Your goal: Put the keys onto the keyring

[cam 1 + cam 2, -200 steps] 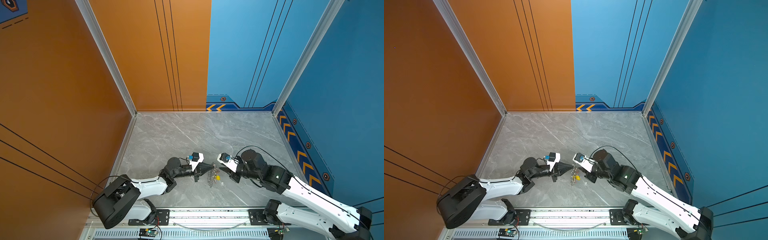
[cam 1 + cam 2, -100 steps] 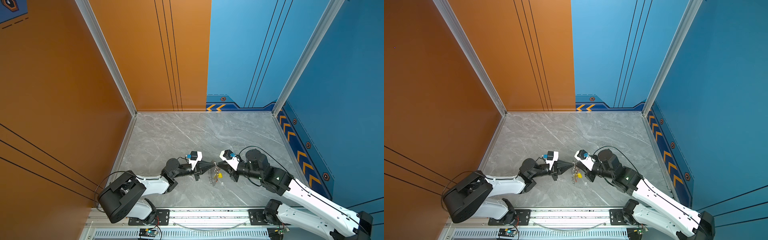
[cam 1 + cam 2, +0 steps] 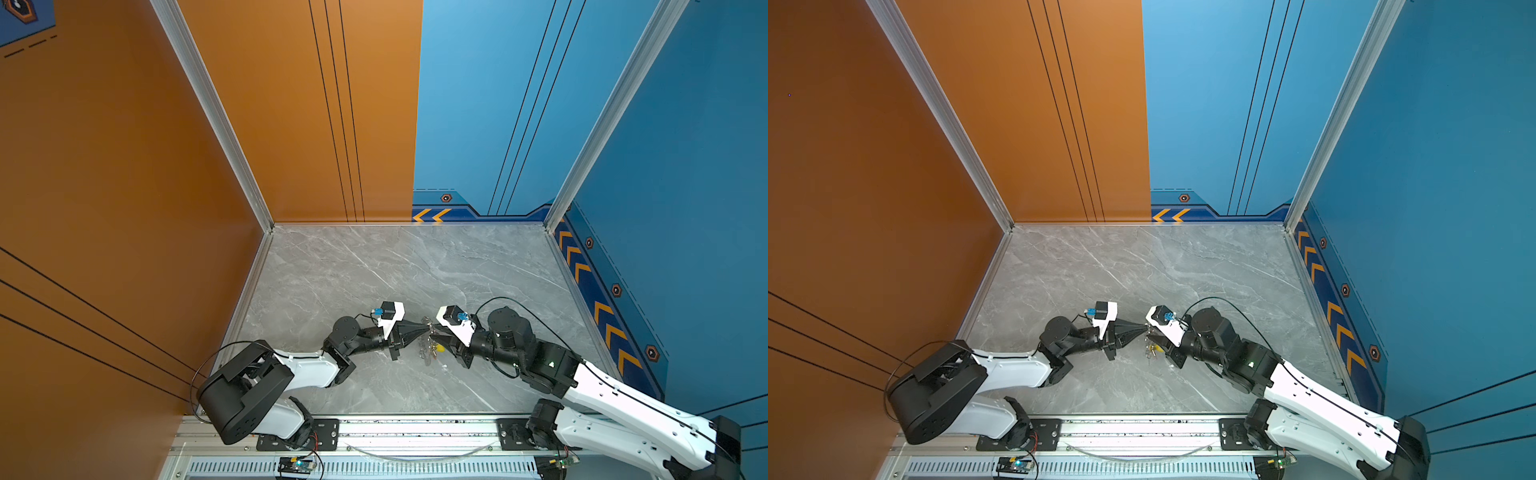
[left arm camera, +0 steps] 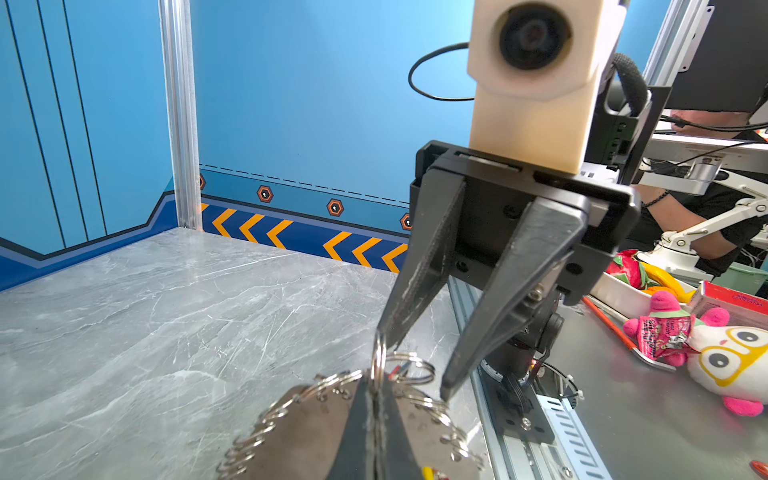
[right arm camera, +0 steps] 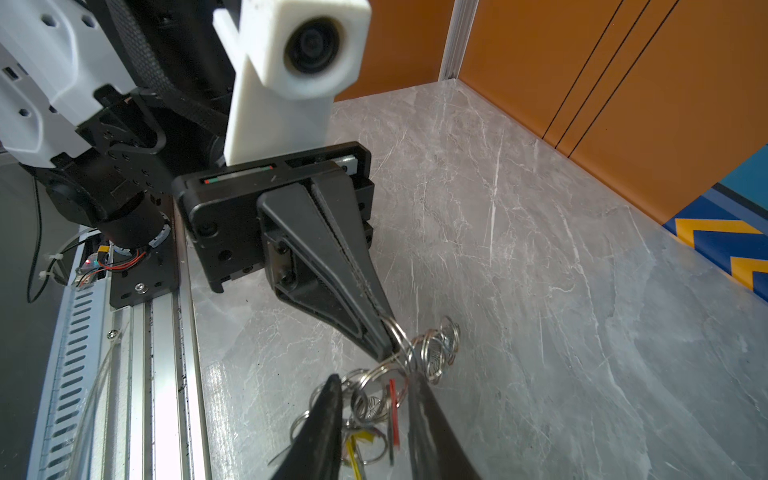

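The grey marble table (image 3: 374,270) is bare except at its near middle, where the left arm (image 3: 307,368) and the right arm (image 3: 602,386) meet tip to tip.

The left gripper (image 5: 384,349) is clamped shut on the edge of the keyring (image 5: 399,336), holding it upright off the table. The right gripper (image 4: 415,365) has its jaws apart. One fingertip sits against that ring and the other stands clear to the near side, so it grips nothing.

A chain of rings (image 4: 266,419) loops away from the held ring. The keys (image 5: 392,411), tagged red and yellow, dangle in the bunch just beneath, between the right gripper's fingers. I cannot tell whether the lowest of them touches the table.

The step in hand looks like picking one key out of the bunch to thread on. To do it well:

- **Left gripper:** keep its pinch firm and motionless so the ring does not twist.
- **Right gripper:** close on one key's tag only, not on loose rings, and approach slowly because the bunch swings easily.
- **Threading:** line the key's hole up with the ring's split before pushing.
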You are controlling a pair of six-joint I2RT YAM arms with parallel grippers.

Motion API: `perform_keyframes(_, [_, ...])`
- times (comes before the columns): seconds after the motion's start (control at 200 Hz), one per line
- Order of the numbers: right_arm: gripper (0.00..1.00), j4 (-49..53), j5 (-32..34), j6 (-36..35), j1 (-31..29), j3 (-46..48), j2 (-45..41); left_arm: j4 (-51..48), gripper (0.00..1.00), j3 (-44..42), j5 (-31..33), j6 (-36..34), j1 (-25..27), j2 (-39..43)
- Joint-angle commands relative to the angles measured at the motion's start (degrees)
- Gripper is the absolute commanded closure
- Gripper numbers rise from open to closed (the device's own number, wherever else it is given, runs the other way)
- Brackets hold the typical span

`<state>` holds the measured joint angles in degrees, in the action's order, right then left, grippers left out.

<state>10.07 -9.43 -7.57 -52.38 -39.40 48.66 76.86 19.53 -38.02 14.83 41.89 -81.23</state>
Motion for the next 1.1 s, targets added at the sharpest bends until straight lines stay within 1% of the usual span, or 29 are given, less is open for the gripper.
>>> perform_keyframes(0.0, [0.71, -2.05, 4.73, 0.52, -0.74, 0.12, 0.63, 1.92, 1.0, -0.1, 0.67, -0.59, -0.14, 0.11])
perform_keyframes(0.09, [0.75, -0.77, 6.05, 0.04, -0.89, -0.33, 1.16, 1.9, 1.0, -0.22, 0.67, -0.68, -0.08, 0.24])
perform_keyframes(0.295, [0.86, 2.59, 6.86, -1.08, -1.62, -1.27, 1.53, 1.8, 1.0, -0.48, 1.65, -0.68, -0.1, 0.8])
perform_keyframes(0.48, [0.91, 3.73, 8.38, -2.78, -2.76, -1.25, 1.05, 1.81, 1.0, -0.14, 4.39, 0.47, 0.03, 1.25])
perform_keyframes(0.636, [0.93, 2.89, 8.8, -3.91, -3.92, -1.21, 2.27, 1.77, 1.0, 0.55, 7.09, 2.13, 0.51, 1.69])
perform_keyframes(0.736, [0.94, 1.84, 9.5, -4.88, -5.44, -1.56, 3.85, 0.11, 1.0, 1.3, 9.29, 2.31, 1.45, 2.32])
perform_keyframes(0.891, [0.94, 0.4, 10.43, -6.27, -7.44, -1.74, 5.86, -4.12, 1.0, 2.57, 15.37, 2.13, 3.65, 3.29])
perform_keyframes(0.956, [0.94, 0.08, 10.74, -6.57, -8.02, -1.72, 6.33, -5.19, 1.0, 2.93, 17.85, 2.32, 4.16, 3.7])
perform_keyframes(1.026, [0.94, 0.07, 10.79, -6.73, -8.24, -1.74, 6.62, -5.67, 1.0, 2.96, 19.08, 2.14, 4.59, 4.1])
perform_keyframes(1.096, [0.91, 0.19, 10.68, -6.83, -8.31, -1.75, 6.62, -5.67, 1.0, 2.91, 19.75, 2.11, 4.97, 4.33])
